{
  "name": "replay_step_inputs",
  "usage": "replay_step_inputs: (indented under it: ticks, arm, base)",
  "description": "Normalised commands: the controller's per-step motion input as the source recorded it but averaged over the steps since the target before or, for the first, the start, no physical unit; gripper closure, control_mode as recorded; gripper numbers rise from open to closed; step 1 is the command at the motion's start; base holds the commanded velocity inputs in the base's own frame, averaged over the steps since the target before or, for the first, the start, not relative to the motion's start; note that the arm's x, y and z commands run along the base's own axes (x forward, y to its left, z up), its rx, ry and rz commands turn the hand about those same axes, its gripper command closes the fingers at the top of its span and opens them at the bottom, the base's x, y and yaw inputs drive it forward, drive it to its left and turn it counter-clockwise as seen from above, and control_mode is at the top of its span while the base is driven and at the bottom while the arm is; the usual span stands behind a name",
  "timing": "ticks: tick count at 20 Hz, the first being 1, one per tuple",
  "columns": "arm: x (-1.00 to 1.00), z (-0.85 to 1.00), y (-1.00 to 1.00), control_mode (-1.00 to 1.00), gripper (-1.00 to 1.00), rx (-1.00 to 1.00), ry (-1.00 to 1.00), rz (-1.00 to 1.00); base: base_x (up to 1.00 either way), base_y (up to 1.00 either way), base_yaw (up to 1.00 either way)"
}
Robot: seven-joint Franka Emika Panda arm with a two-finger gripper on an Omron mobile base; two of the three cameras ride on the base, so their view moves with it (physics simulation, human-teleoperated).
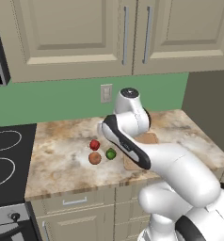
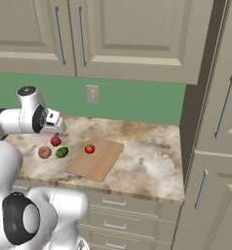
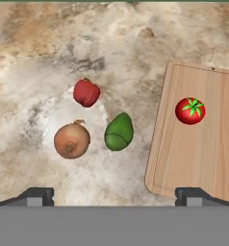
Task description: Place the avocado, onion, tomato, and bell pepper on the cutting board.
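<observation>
My gripper [image 3: 115, 197] hangs open above the counter with nothing between its fingers. Below it lie the avocado [image 3: 119, 132], the onion [image 3: 71, 140] to its left and the bell pepper [image 3: 86, 92] behind them, all on the bare counter. The tomato [image 3: 190, 111] rests on the cutting board [image 3: 208, 158] to the right. In the right base view the tomato [image 2: 89, 148] sits near the far-left corner of the board [image 2: 99, 163], with avocado [image 2: 62, 152], onion [image 2: 44, 152] and pepper [image 2: 55, 141] left of it. My arm hides most of the board [image 1: 150, 138] in the left base view.
A black stove top [image 1: 5, 155] borders the marble counter [image 1: 62, 164] on the left. A tall cabinet [image 2: 215, 146] closes off the counter's right end. Wall cabinets hang overhead, and an outlet [image 1: 106, 93] is set in the green backsplash.
</observation>
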Motion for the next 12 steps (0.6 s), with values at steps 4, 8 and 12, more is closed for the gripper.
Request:
replay_step_inputs:
  ticks: [4,8,12]
  arm:
    - [0.09,-0.15,0.0,-1.0,-1.0,0.0,0.03,0.0]
    - [0.13,-0.22,0.0,-1.0,-1.0,0.0,0.03,0.0]
    - [0.14,-0.28,0.0,-1.0,-1.0,0.0,0.03,0.0]
  base:
    - [0.0,0.0,0.0]
    - [0.0,0.0,0.0]
    - [0.0,0.0,0.0]
